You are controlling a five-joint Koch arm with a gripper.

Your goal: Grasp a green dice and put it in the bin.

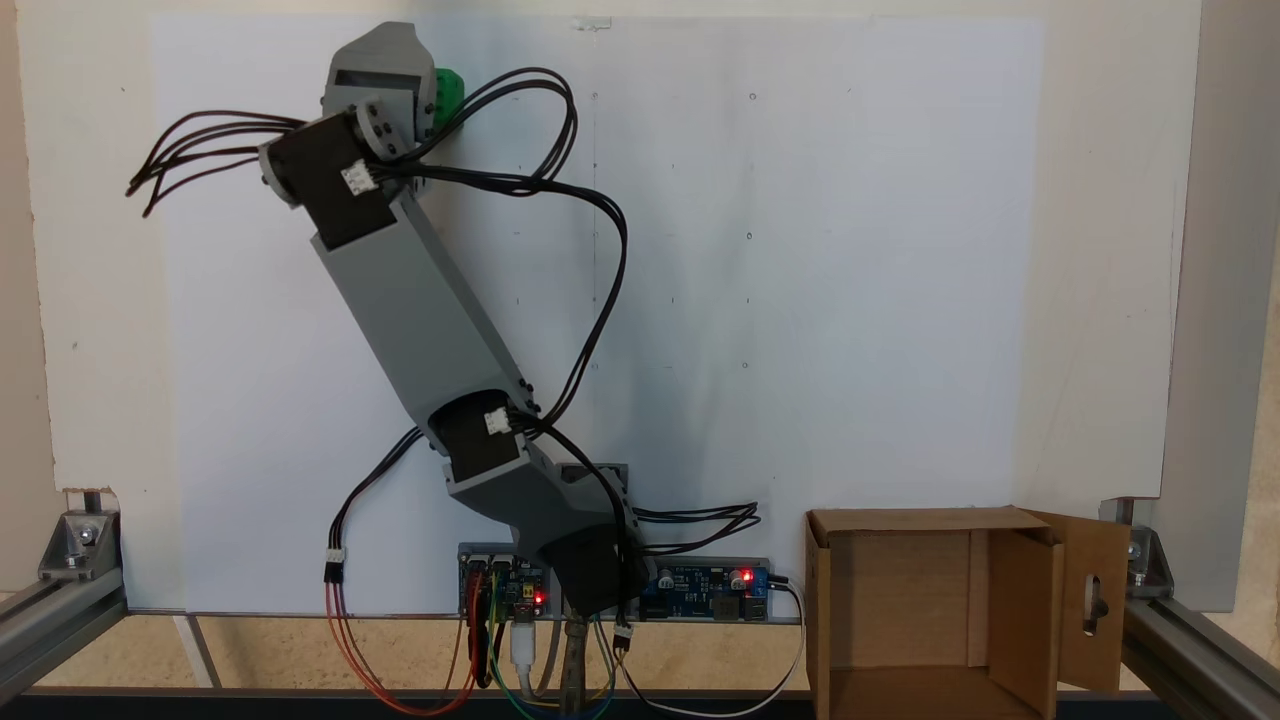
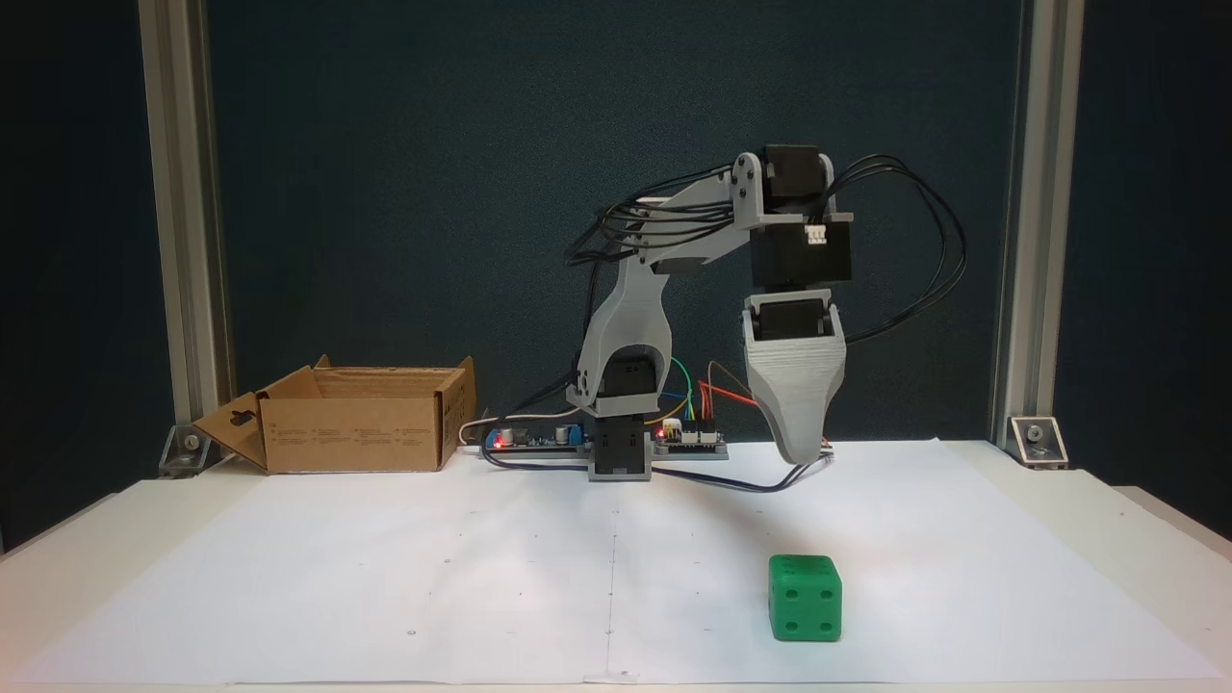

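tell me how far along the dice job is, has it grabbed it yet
Nothing is done yet: the green dice sits on the white paper, ungripped. In hand: the gripper hangs above the paper near the dice, holding nothing; whether its jaws are open cannot be told. Left: lower, grasp the dice, carry it to the bin, which looks empty in a fixed view.

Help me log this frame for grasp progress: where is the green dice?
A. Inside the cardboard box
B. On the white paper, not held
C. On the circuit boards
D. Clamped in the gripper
B: the green dice sits on the white paper, below the raised gripper.
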